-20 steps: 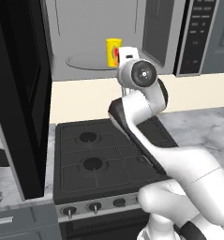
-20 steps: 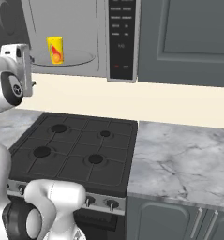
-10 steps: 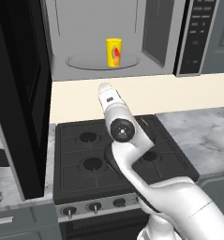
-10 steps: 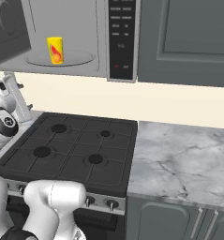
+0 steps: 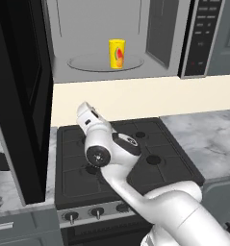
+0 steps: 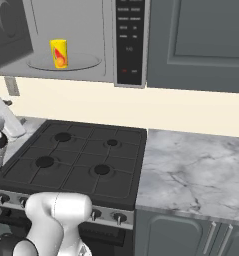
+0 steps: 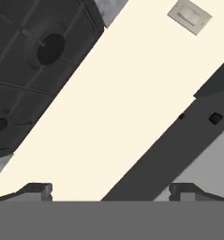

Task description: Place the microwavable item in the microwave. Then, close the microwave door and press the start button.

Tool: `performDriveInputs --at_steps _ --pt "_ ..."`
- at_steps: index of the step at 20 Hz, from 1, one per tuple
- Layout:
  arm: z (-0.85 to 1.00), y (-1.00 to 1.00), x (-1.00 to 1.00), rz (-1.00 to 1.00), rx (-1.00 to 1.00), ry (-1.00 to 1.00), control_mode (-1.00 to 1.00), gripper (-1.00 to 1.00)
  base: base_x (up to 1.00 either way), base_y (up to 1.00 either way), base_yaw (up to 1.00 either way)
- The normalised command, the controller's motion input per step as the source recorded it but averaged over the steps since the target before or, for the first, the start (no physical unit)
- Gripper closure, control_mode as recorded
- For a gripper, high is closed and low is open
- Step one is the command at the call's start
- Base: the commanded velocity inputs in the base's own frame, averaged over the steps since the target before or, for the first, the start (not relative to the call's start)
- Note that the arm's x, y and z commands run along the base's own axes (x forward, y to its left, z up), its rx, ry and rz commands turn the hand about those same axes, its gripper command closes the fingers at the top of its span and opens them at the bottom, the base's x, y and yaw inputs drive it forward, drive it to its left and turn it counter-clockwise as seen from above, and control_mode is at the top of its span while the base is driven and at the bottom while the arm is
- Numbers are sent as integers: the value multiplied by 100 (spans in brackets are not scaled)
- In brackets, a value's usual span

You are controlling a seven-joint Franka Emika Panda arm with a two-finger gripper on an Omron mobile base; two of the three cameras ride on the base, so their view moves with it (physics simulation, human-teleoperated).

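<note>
The microwave cavity stands open at the front; the yellow cup sits mid-turntable, with bare room to its left and right. The microwave door hangs swung out on the left, walling off that side down to the stove. Between the stove and the microwave's underside is open room along the cream wall. The claw, fingers spread, is low there.

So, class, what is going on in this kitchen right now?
A white robot arm is partway through a microwave job. The yellow cup already stands on the turntable inside the microwave, and nothing grips it. The microwave door hangs wide open on the left. The gripper is open and empty, low over the stove near the cream wall. Closing the door and pressing start are not yet done.
</note>
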Motion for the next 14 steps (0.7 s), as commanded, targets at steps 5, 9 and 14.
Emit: performDriveInputs --at_steps 5,9,14 --pt "-2 66 -13 -6 -23 -12 -100 -100 0 0 0" --pt "0 66 -29 -5 -22 -29 -100 -100 0 0 0" --pt "-1 46 -50 0 -17 -31 -100 -100 0 0 0"
